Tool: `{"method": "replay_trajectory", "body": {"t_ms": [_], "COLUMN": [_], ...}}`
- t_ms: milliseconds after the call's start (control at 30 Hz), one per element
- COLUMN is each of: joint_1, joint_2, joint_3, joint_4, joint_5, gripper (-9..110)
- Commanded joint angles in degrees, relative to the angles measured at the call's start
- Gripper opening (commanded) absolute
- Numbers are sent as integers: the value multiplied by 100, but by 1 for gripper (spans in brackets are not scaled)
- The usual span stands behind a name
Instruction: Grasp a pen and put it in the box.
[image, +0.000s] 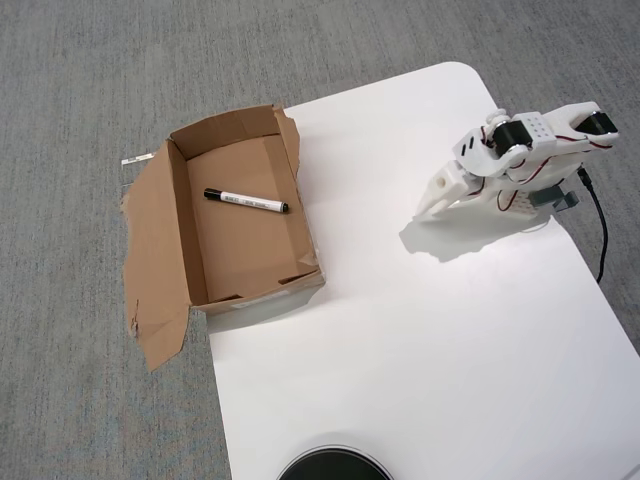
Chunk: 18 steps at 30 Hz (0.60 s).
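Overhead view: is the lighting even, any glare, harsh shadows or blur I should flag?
Overhead view: lighting fairly even; the white table is bright but not glaring; the arm casts a distinct, clear-edged shadow beneath it; the pen in the box is sharp, its print too small to read.

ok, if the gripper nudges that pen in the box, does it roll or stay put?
The pen looks slim, round and rigid, so it would probably roll sideways across the flat floor of the box until a wall stops it. It looks light and smooth, so it may slip in a loose pinch. No clip is visible to check rolling.
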Motion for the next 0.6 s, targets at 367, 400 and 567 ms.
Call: {"method": "replay_trajectory", "body": {"t_ms": [367, 400, 567], "joint_1": [13, 13, 13], "joint_2": [360, 360, 360], "joint_3": [154, 154, 154], "joint_4": [624, 624, 624], "joint_5": [66, 66, 66], "gripper": [5, 2, 0]}}
